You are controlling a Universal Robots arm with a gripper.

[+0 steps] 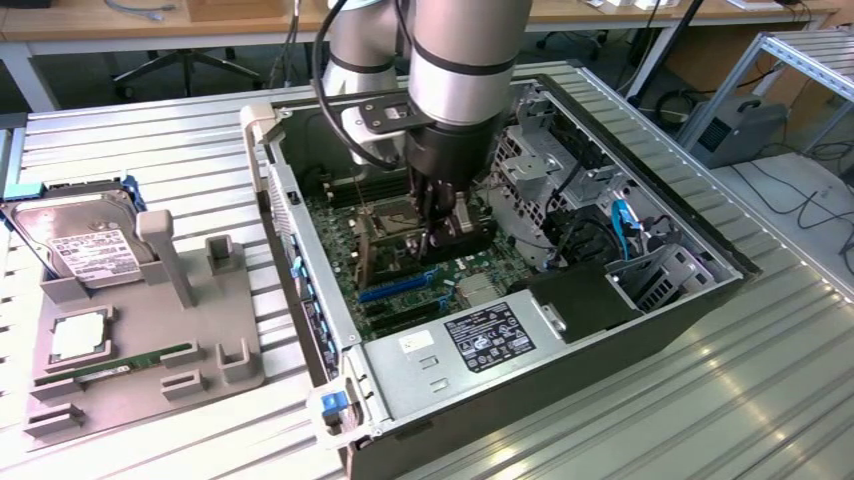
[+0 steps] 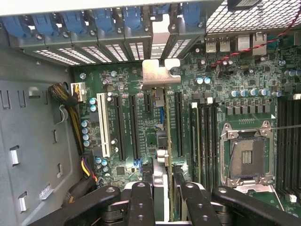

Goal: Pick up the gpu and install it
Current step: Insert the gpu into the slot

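On the exterior view's left you have the grey fixture tray (image 1: 127, 390), carrying the hard drive (image 1: 80, 245) and the RAM stick (image 1: 114, 366). Moving right, the open computer case (image 1: 667, 300) holds the motherboard (image 1: 400, 280), and the gripper (image 1: 441, 235) is down inside it. In the wrist view the fingers (image 2: 141, 202) are clamped on the gpu (image 2: 160, 141), seen edge-on, its long axis running straight away from the fingers toward the slot covers, its silver bracket (image 2: 160, 74) leading. The card hangs between the black expansion slots (image 2: 133, 125), just above the board; whether it is seated you cannot tell
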